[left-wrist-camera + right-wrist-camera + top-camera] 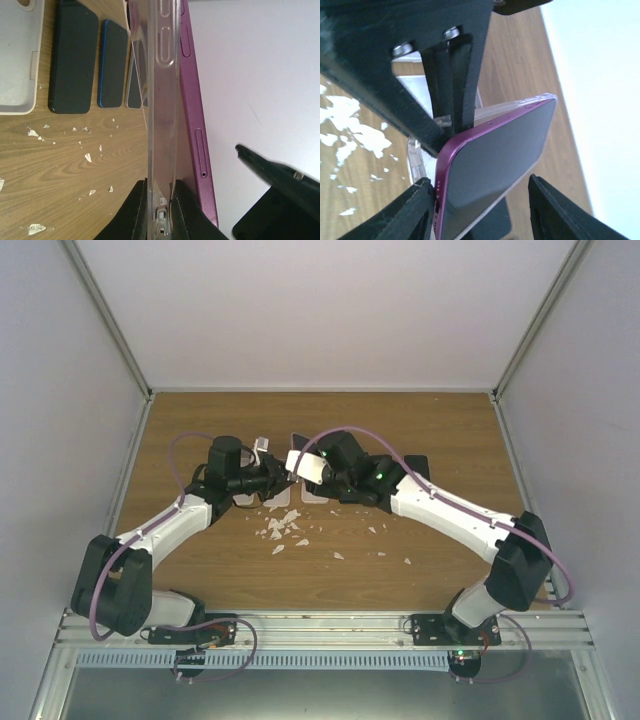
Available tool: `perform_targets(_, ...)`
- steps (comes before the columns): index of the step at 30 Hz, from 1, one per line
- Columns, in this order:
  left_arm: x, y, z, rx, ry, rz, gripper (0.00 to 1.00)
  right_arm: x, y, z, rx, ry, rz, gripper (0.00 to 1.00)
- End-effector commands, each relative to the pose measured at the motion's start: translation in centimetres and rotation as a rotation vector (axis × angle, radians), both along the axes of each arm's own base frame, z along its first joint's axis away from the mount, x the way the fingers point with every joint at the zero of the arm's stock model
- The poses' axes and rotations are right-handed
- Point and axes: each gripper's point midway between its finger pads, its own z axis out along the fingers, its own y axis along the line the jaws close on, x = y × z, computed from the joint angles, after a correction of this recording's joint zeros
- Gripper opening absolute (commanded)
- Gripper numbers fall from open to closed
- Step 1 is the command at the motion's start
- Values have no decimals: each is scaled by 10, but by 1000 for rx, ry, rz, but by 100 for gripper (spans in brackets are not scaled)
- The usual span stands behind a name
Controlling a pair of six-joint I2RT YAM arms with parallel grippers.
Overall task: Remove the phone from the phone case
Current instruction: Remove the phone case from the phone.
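A clear phone case (165,100) stands on edge above the table, and my left gripper (161,210) is shut on its bottom rim. The magenta phone (192,100) leans out of the case on the right side, partly separated from it. In the right wrist view the phone (495,165) lies between the fingers of my right gripper (480,205). The left finger touches the phone's bottom corner. A gap remains at the right finger, so this gripper is open. From above, both grippers meet at mid-table (290,470).
A dark phone (72,60), a blue phone (112,62) and a third phone (134,75) lie flat on the wooden table beside a white case (17,55). White chips (285,530) are scattered in front. Enclosure walls surround the table.
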Motion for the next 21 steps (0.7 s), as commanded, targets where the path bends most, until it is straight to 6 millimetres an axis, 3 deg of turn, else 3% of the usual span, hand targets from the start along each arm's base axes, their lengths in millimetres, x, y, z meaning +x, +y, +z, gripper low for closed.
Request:
perform_targets(1,-22,-23,70,-170,-186,-177,0,37,-34,-1,-104,-263,-171,47)
perform_targets(6,-24,-25,70,-186,-181,-189,0,39,-28,9,-34,-323,-168,35)
perform_targets(14,-28,-26,76,-207,-199,-202,0,46,-13,-10,7,-258,-187,35)
perform_targets(21,-35,-29,77,-211,-212,-226,0,61,-11,-11,39,-365,-225,36)
